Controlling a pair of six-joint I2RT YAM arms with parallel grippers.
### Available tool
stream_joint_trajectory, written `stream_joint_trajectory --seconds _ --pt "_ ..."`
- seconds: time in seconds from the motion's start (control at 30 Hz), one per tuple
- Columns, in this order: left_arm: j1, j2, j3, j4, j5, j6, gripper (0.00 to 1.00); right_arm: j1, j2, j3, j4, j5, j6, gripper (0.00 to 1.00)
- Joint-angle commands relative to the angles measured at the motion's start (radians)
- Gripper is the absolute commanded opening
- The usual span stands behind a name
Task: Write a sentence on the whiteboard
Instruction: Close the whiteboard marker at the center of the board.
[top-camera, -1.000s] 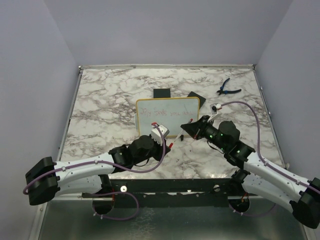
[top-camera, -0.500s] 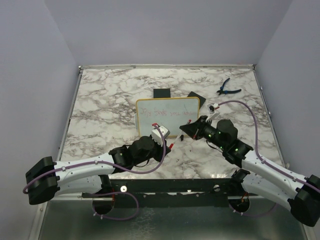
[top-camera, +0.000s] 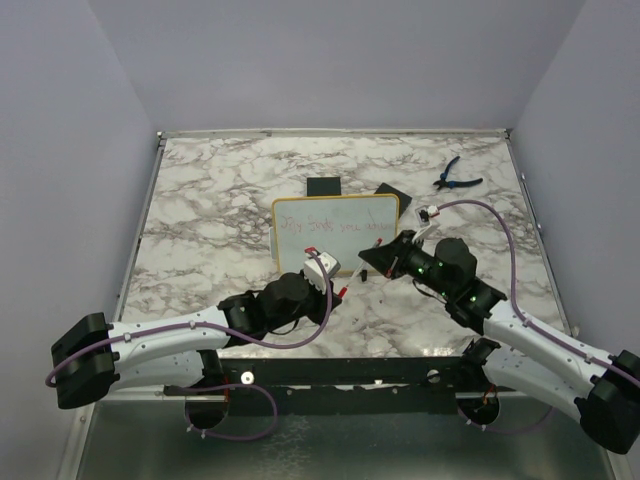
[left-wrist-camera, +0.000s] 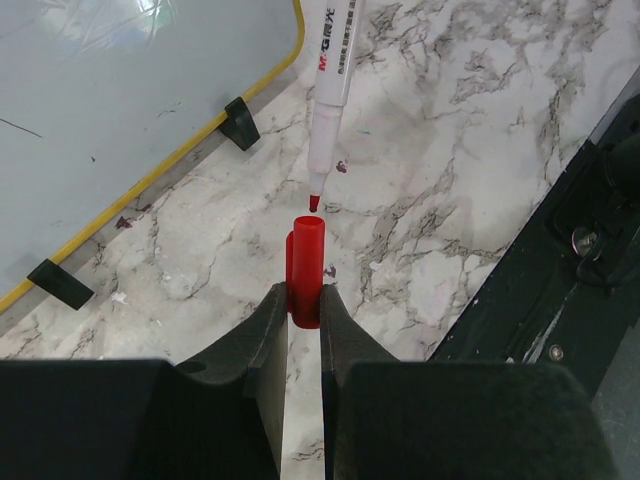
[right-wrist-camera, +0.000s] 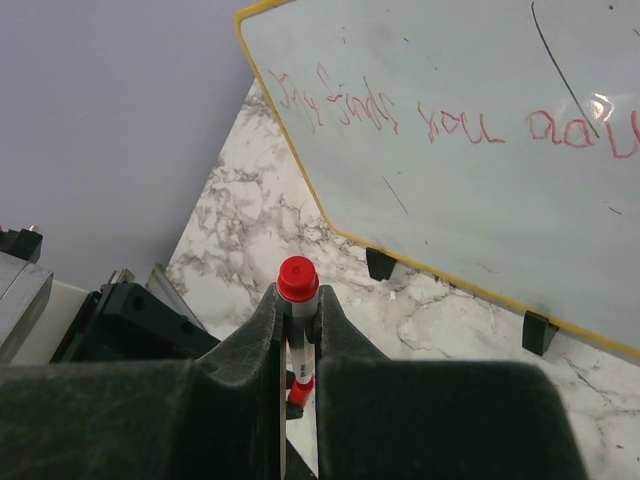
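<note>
The whiteboard (top-camera: 336, 231), yellow-framed on black feet, lies mid-table. The sentence (right-wrist-camera: 440, 118) runs across it in red handwriting. My left gripper (left-wrist-camera: 304, 300) is shut on a red marker cap (left-wrist-camera: 306, 262), its open end pointing away from me. Just beyond the cap, the red tip of a white marker (left-wrist-camera: 331, 100) points into it with a small gap between them. That marker (right-wrist-camera: 301, 318) is clamped in my shut right gripper (right-wrist-camera: 300, 305), red butt end up. In the top view both grippers, left (top-camera: 338, 290) and right (top-camera: 370, 266), meet just in front of the board's near edge.
Blue pliers (top-camera: 456, 177) lie at the back right. Two small black squares (top-camera: 323, 187) (top-camera: 391, 193) sit behind the board. The table's dark front rail (left-wrist-camera: 560, 260) is close on the right of the left gripper.
My right gripper has shifted slightly down with the marker, bringing its tip closer to the cap. The left arm has held still.
</note>
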Motion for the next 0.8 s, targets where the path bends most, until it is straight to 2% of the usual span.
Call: stream_joint_trajectory --seconds 0.0,0.77 --pt "-0.008 0.006 0.015 0.026 -0.022 0.013 0.0 -0.006 0.016 0.008 0.046 -0.052 0.018 0.01" --pt "-0.015 -0.018 0.008 0.038 -0.051 0.023 0.0 -0.008 0.071 0.006 0.038 -0.104 0.023 0.01"
